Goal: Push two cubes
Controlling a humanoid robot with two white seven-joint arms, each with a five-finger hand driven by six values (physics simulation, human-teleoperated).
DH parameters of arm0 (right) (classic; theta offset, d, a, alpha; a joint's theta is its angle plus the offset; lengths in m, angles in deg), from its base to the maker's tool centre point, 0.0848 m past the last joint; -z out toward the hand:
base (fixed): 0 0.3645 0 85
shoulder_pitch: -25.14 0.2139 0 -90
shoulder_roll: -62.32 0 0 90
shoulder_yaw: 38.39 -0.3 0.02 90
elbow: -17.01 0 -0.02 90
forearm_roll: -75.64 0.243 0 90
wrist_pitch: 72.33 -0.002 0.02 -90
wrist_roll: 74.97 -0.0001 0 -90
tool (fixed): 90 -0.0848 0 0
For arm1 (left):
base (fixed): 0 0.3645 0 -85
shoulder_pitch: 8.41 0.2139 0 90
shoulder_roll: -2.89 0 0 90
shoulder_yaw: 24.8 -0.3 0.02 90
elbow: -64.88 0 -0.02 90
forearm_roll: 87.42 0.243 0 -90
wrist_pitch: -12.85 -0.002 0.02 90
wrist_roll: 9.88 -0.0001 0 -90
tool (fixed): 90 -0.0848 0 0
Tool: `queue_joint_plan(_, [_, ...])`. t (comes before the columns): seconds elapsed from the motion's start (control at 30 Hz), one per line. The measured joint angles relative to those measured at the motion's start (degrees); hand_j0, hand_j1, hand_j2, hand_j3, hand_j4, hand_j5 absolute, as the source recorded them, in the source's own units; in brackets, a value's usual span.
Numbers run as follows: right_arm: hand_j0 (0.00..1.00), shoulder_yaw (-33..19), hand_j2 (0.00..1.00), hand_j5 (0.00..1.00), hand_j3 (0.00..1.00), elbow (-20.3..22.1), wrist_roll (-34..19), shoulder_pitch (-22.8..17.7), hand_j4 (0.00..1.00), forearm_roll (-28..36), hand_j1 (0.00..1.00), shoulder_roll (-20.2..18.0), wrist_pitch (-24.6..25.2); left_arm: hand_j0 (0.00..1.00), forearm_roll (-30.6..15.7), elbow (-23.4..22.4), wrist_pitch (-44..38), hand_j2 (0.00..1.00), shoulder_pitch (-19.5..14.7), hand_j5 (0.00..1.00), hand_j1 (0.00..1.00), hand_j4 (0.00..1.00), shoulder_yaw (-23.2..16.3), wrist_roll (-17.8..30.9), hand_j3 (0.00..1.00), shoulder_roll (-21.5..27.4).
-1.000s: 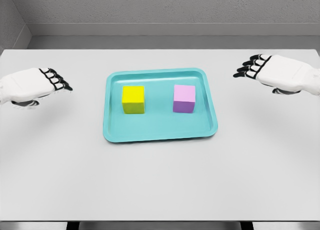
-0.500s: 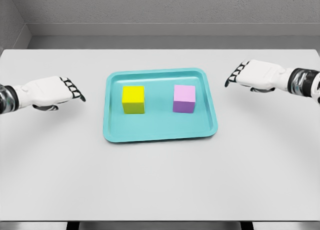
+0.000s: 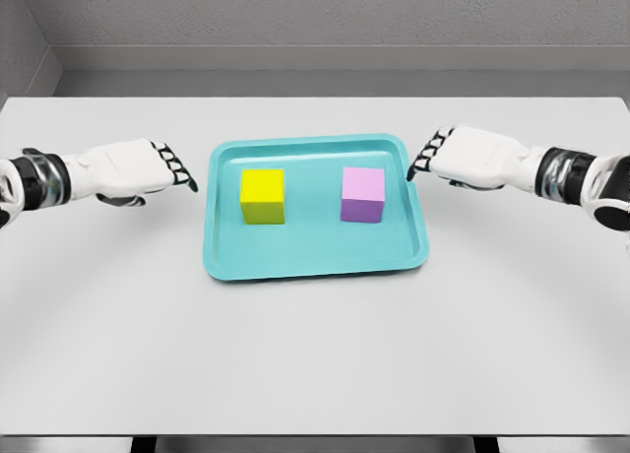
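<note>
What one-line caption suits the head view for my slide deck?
Both hands, left and right, flank a teal tray holding yellow cube and purple cube.

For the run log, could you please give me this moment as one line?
left hand: open, left of tray | right hand: open, at tray's right rim | yellow cube, purple cube: apart, untouched

2 cubes (image 3: 263, 195) (image 3: 362, 194) sit side by side in a tray (image 3: 315, 258)

I see my left robot hand (image 3: 138, 169) and right robot hand (image 3: 471, 159) with smooth white shells, black segmented fingers (image 3: 177, 165) and grey-and-black ringed wrists joining rounded white forearms.
</note>
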Motion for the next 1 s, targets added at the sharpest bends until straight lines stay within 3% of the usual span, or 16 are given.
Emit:
queue_joint_plan(0.47, [0.69,0.7,0.69,0.69,0.69,-5.7,2.1,-0.4,0.69,0.1,0.69,2.7,0.0,0.80,0.1,-0.1,0.0,0.80,-0.5,0.80,0.80,0.80,-0.8,0.8,0.80,-3.0])
queue_joint_plan(1.0, [0.66,3.1,0.66,0.66,0.66,-6.5,1.9,0.3,0.66,-0.4,0.66,5.2,0.0,0.80,0.1,0.1,0.0,0.80,-0.4,0.80,0.80,0.80,-0.9,0.9,0.80,-4.6])
